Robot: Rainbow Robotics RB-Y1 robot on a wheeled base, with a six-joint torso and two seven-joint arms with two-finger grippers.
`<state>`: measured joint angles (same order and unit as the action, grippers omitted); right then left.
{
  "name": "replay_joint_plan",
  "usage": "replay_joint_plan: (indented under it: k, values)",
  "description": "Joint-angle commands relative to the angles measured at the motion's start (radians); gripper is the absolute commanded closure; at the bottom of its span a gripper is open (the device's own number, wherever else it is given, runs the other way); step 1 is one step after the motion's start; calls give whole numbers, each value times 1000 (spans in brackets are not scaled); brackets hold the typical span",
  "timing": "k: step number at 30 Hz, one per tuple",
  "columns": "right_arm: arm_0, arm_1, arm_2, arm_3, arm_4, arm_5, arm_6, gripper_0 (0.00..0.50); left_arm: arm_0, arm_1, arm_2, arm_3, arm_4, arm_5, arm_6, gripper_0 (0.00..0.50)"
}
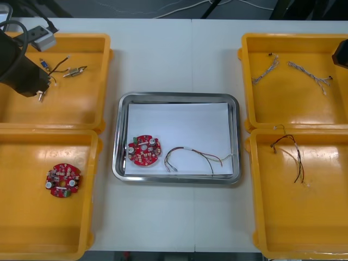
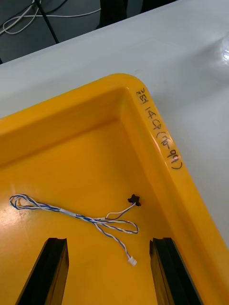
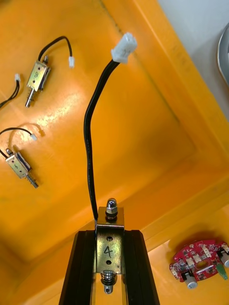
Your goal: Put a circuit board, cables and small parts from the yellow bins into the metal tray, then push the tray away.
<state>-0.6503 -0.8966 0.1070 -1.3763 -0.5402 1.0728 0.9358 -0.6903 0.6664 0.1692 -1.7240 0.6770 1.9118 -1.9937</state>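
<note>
My left gripper (image 3: pixel 109 240) is shut on a small metal part (image 3: pixel 109 249) marked "4". Its black lead (image 3: pixel 89 143) rises to a white plug. In the front view the left gripper (image 1: pixel 38 93) hangs over the far left yellow bin (image 1: pixel 92 109). Three more small metal parts (image 3: pixel 37 78) (image 3: pixel 19 164) lie on that bin's floor. The metal tray (image 1: pixel 122 141), white inside, holds a red circuit board (image 1: pixel 144 150) and a red and yellow cable (image 1: pixel 198 157). My right gripper (image 2: pixel 109 274) stands open over the far right bin (image 2: pixel 157 157), just short of a blue and white cable (image 2: pixel 81 217).
Another circuit board (image 1: pixel 63 180) lies in the near left bin (image 1: pixel 32 239). The near right bin (image 1: pixel 304 228) holds a dark cable (image 1: pixel 288 149). Two blue and white cables (image 1: pixel 265 70) (image 1: pixel 310 73) lie in the far right bin. A small black piece (image 2: pixel 135 200) sits near its wall.
</note>
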Motion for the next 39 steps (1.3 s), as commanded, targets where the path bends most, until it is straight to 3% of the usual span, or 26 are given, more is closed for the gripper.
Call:
replay_joint_plan:
  k: [1, 9, 19, 33, 39]
  values:
    - [3, 5, 5, 25, 16, -59, 31, 0, 14, 39, -37, -88, 16, 8, 273, 500]
    - [1, 25, 13, 77, 37, -128, 40, 0, 23, 38, -112, -163, 30, 8, 475, 500]
    - [3, 53, 69, 125, 32, -137, 41, 0, 23, 38, -257, -226, 21, 8, 733, 500]
    - [0, 91, 102, 209, 31, -160, 46, 0, 23, 1, -461, -250, -99, -123, 980, 500]
    - [-29, 93, 138, 247, 17, -160, 48, 0, 23, -27, -488, -249, -135, -139, 1009, 500]
